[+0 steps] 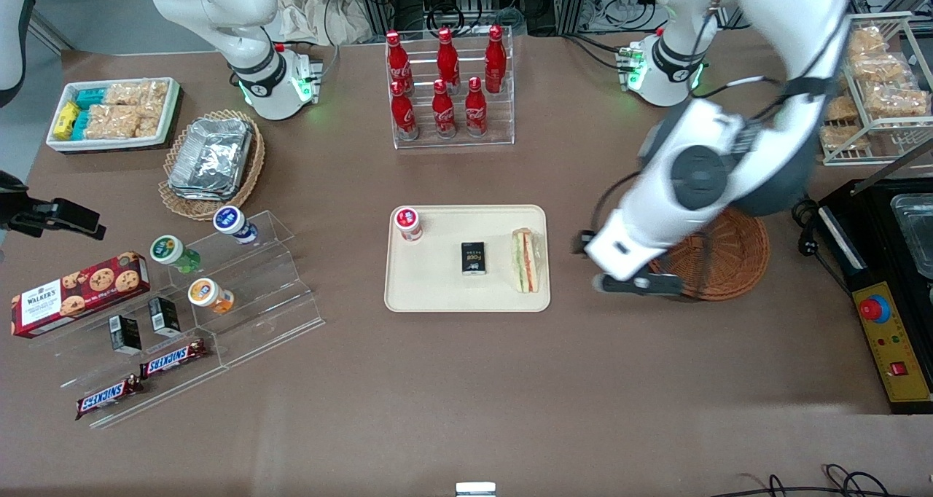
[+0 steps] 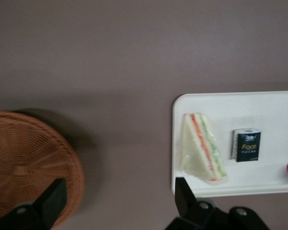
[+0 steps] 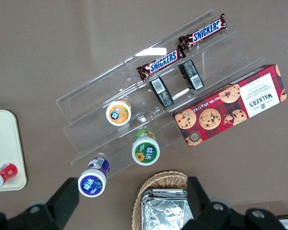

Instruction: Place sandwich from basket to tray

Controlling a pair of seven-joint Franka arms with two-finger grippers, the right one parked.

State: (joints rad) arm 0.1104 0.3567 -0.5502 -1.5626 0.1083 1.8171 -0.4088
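The sandwich (image 1: 526, 260) (image 2: 204, 146), a wrapped triangular wedge, lies on the cream tray (image 1: 466, 296) (image 2: 259, 103) at the tray's edge nearest the basket. The reddish-brown wicker basket (image 1: 732, 260) (image 2: 29, 163) stands beside the tray toward the working arm's end, partly covered by the arm, and nothing shows in the part I can see. My left gripper (image 1: 633, 282) (image 2: 117, 191) hangs over bare table between basket and tray. It is open, fingers (image 2: 183, 194) spread wide, with nothing between them.
On the tray also lie a small black box (image 1: 474, 257) and a red-capped bottle (image 1: 408, 224). A rack of cola bottles (image 1: 448, 89) stands farther from the camera. A control box with a red button (image 1: 885, 337) lies beside the basket.
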